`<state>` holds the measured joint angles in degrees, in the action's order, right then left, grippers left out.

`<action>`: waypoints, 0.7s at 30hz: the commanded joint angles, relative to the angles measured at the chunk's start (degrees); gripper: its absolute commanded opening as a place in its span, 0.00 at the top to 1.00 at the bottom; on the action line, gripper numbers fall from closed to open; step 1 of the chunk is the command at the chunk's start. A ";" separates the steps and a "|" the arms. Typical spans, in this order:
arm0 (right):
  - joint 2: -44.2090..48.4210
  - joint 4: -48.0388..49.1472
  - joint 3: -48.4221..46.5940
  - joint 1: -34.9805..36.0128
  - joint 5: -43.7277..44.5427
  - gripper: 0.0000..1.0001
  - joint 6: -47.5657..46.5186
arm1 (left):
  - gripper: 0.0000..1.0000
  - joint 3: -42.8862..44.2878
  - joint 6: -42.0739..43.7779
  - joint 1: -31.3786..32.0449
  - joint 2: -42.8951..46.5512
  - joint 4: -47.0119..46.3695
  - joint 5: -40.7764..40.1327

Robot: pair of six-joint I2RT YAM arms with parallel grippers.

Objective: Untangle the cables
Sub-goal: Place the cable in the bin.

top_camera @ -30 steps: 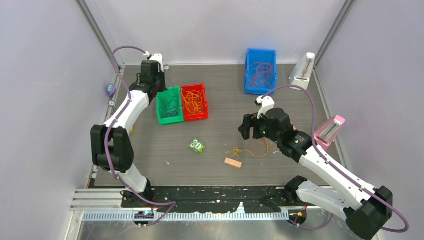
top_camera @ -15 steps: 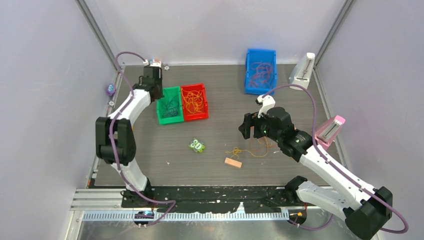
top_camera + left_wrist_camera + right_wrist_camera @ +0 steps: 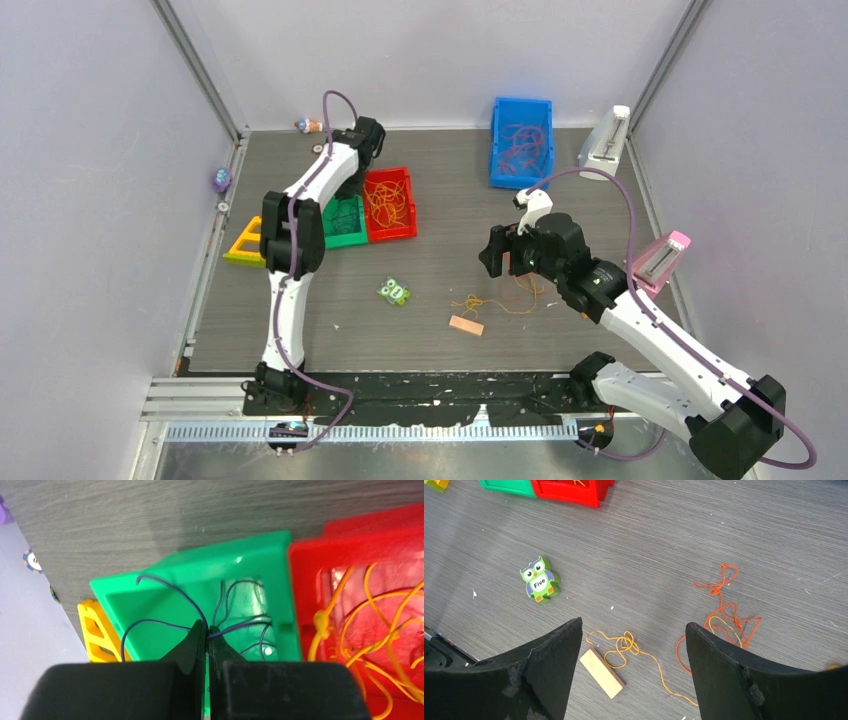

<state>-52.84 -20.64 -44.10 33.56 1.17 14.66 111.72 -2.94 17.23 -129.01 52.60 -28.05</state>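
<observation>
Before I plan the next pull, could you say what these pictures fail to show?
Left wrist: the left gripper, shut on purple cables, hides how many strands it pinches and the green bin's near half.
Top: the left arm covers that gripper and part of the bin; red cables in the blue bin are too small to count.
Right wrist: the open right gripper hides parts of the orange cables; the top edge cuts the red bin.
</observation>
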 commanded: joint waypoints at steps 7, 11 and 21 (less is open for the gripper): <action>4.08 -0.75 -2.28 -1.35 -0.36 0.20 -1.07 | 0.95 16.03 -1.10 -1.27 -7.26 20.49 10.17; 4.84 -0.95 -1.47 -1.61 -0.29 0.19 -1.21 | 0.78 13.06 -2.94 -2.91 -4.48 19.47 11.91; 4.30 -0.97 -1.22 -2.14 -2.86 0.19 -0.79 | 0.48 2.00 -3.46 -3.61 11.32 7.78 12.15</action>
<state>-48.64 -22.39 -44.14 31.73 0.10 14.04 114.65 -5.96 13.41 -126.69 65.95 -16.12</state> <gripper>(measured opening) 0.806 0.462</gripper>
